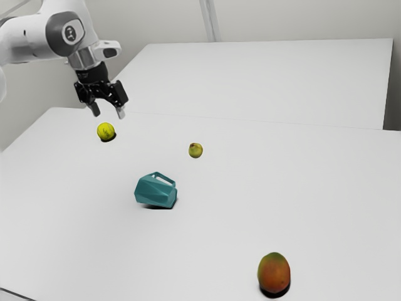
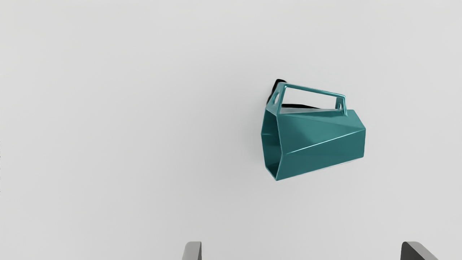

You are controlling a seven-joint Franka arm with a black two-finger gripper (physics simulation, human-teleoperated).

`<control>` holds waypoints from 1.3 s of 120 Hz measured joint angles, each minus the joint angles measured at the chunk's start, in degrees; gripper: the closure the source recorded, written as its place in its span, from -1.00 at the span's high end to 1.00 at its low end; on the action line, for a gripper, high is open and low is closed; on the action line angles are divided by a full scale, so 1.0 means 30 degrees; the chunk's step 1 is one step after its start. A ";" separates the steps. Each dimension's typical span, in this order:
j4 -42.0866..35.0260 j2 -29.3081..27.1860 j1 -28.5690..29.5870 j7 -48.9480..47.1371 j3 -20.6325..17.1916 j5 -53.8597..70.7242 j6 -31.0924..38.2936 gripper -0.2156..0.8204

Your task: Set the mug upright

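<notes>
High above the table, my gripper (image 1: 108, 113) hangs at the exterior view's upper left, its two fingers wide apart with nothing between them. In the wrist view the gripper (image 2: 301, 251) is likewise open, a fingertip on either side. A teal faceted mug (image 1: 156, 190) lies on its side on the table, well away from the fingers and below their height. Its handle points up and sideways. The wrist view gives the mug (image 2: 321, 137) with its hollow mouth visible at one end and the handle along one side.
On the white table (image 1: 94, 238), a yellow-green ball (image 1: 106, 131) sits below the gripper. A small greenish fruit (image 1: 195, 150) lies beyond the mug, and a red-green mango (image 1: 274, 273) rests near the exterior view's bottom right.
</notes>
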 joint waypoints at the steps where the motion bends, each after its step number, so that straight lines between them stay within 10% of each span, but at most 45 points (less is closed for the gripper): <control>1: -0.0033 -0.0017 -0.0001 0.0044 0.0021 -0.0026 0.0106 0.58; 65: -0.4517 0.2655 0.4218 0.3967 0.1550 -1.1974 0.1706 0.58; 156: -0.4787 0.5392 0.5669 0.8690 0.0768 -1.5895 0.2180 0.58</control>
